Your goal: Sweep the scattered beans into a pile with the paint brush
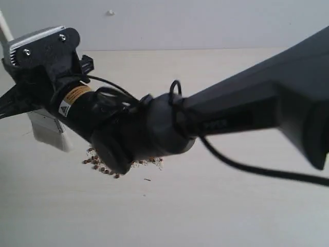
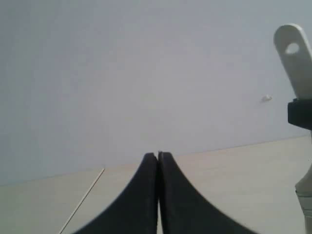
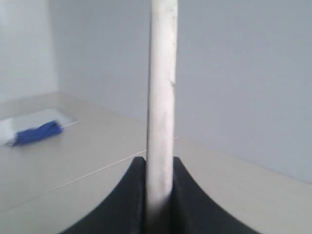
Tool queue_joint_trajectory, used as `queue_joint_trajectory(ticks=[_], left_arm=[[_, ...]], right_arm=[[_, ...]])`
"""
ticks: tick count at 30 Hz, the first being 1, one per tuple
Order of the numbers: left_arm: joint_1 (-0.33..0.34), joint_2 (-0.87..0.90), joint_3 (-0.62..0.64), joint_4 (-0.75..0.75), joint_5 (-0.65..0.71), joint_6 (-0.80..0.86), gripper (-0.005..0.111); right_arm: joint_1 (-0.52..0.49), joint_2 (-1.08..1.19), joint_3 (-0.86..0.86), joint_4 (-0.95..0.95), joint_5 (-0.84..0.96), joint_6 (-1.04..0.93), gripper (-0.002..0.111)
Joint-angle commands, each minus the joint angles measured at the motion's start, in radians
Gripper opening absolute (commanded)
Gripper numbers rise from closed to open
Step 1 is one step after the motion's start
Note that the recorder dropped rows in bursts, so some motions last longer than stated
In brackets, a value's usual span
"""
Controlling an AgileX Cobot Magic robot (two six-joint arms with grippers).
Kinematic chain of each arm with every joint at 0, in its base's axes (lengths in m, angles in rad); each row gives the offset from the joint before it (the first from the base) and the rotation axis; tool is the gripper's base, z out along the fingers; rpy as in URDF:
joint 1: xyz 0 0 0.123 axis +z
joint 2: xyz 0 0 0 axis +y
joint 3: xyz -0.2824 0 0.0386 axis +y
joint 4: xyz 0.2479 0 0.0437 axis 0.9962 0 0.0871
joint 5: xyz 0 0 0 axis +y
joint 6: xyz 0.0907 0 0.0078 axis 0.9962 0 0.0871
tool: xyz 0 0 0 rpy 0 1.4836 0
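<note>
The right tool (image 3: 160, 165) pinches a wide pale-wood paint brush (image 1: 51, 135); tiny reddish-brown beans (image 1: 100, 165) beside it seem mostly piled, stragglers remaining.

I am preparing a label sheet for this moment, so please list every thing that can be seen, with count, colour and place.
beans: dozens, reddish-brown, clustered on the table, partly hidden by the arm
white crumbs: several, white, among the beans
paint brush: one, pale handle, bristles near the beans
blue object: one, blue, on the pale sheet; too blurred to name
pale sheet: one, whitish, flat on the table
table: one, pale wood
wall mark: one, white, on the grey wall
right gripper: one, black, shut on the paint brush handle
left gripper: one, black, shut, holding nothing
</note>
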Motion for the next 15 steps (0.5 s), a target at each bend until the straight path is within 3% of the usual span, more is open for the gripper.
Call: queue_joint_trajectory(ticks=[1,6,15], left_arm=[[-0.006,-0.005,0.004,0.002,0.006,-0.003,0.000],[-0.006,-0.005,0.004,0.002,0.006,-0.003,0.000],[-0.006,-0.005,0.004,0.002,0.006,-0.003,0.000]], right_arm=[[0.062,0.087,0.004,0.337,-0.291,-0.148,0.000],[0.066,0.167,0.004,0.350,-0.373,-0.018,0.000],[0.066,0.224,0.002,0.580,-0.373,0.068,0.000]])
